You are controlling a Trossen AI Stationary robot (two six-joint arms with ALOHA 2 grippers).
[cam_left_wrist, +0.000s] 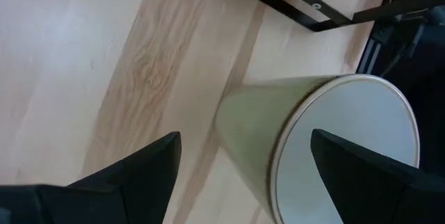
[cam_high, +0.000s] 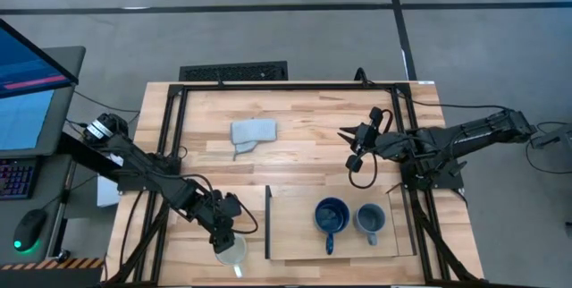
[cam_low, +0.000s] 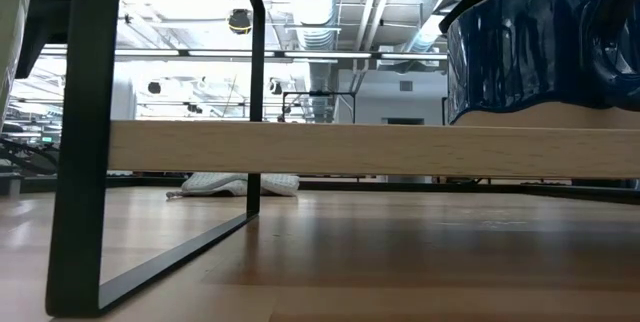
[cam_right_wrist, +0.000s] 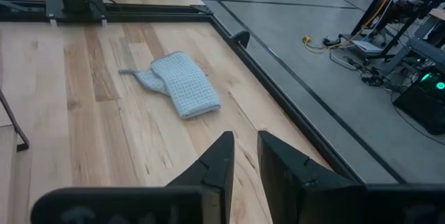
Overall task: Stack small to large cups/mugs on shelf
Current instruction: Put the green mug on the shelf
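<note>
The white mug (cam_high: 232, 252) (cam_left_wrist: 259, 123) stands upright on the slatted tabletop near the near edge, left of the shelf (cam_high: 295, 234). My left gripper (cam_high: 223, 232) (cam_left_wrist: 247, 137) is open just above it. One finger is over the mug's mouth and the other is outside its wall, with no touch showing. The navy mug (cam_high: 331, 216) (cam_low: 540, 42) and the small grey-blue mug (cam_high: 368, 219) stand side by side on the shelf board. My right gripper (cam_high: 345, 134) (cam_right_wrist: 245, 140) hovers above the table's middle right, its fingers nearly together and holding nothing.
A folded grey cloth (cam_high: 253, 132) (cam_right_wrist: 177, 81) lies on the far middle of the table. The shelf's thin dark upright strip (cam_high: 267, 221) stands between the white mug and the board. A black frame (cam_high: 170, 136) runs around the tabletop's edges.
</note>
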